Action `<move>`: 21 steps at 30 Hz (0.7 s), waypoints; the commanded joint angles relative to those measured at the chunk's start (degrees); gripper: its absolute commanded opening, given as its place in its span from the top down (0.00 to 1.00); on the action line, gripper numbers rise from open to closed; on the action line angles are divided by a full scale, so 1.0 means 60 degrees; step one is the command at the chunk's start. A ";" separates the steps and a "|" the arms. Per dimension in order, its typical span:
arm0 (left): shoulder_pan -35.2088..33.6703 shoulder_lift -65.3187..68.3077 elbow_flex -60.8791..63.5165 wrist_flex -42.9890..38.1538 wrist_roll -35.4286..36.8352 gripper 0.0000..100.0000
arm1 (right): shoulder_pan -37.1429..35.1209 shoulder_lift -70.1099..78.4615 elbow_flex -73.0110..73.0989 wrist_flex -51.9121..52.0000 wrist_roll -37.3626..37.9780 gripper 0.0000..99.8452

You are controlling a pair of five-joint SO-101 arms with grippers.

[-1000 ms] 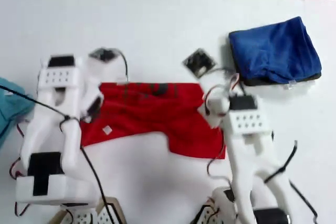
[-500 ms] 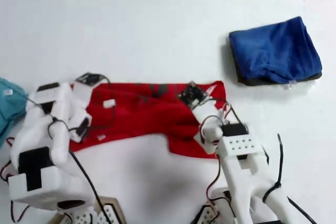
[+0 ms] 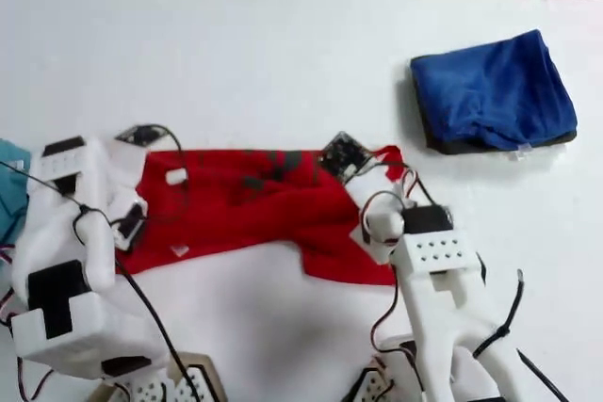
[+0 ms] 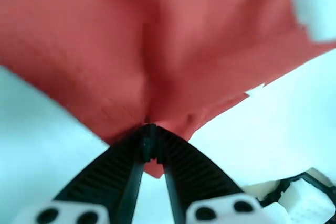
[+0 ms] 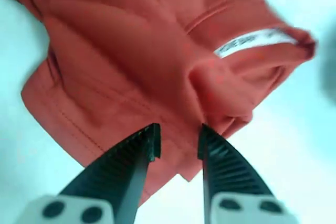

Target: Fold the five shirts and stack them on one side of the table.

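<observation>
Sprawling red shirt (image 3: 247, 209), apparently half-folded

light: bright, even | shadows: soft, faint | glare: white table (image 3: 283, 44) washed pale

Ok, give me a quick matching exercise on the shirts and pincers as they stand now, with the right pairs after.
Things:
1. red shirt
2. blue shirt
3. left pincer
4. right pincer

States:
A. open, fingers apart over the red shirt
B. folded, at the far right of the table
C. shut on the red shirt
D. lying half-folded, mid-table

Pairs: 1-D, 2-B, 3-C, 4-A
</observation>
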 commanded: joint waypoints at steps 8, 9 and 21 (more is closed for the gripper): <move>-0.0059 0.0000 -0.0623 0.0249 0.0249 0.97 | -0.2176 -0.0183 -0.0278 0.0930 0.0015 0.76; -0.0059 0.0000 -0.0623 0.0249 0.0249 0.97 | -0.2352 -0.0168 -0.0044 0.0637 0.0015 0.76; 0.0103 0.0059 -0.0564 0.0337 0.0264 0.97 | -0.1839 0.1429 0.1553 -0.2249 -0.0322 0.76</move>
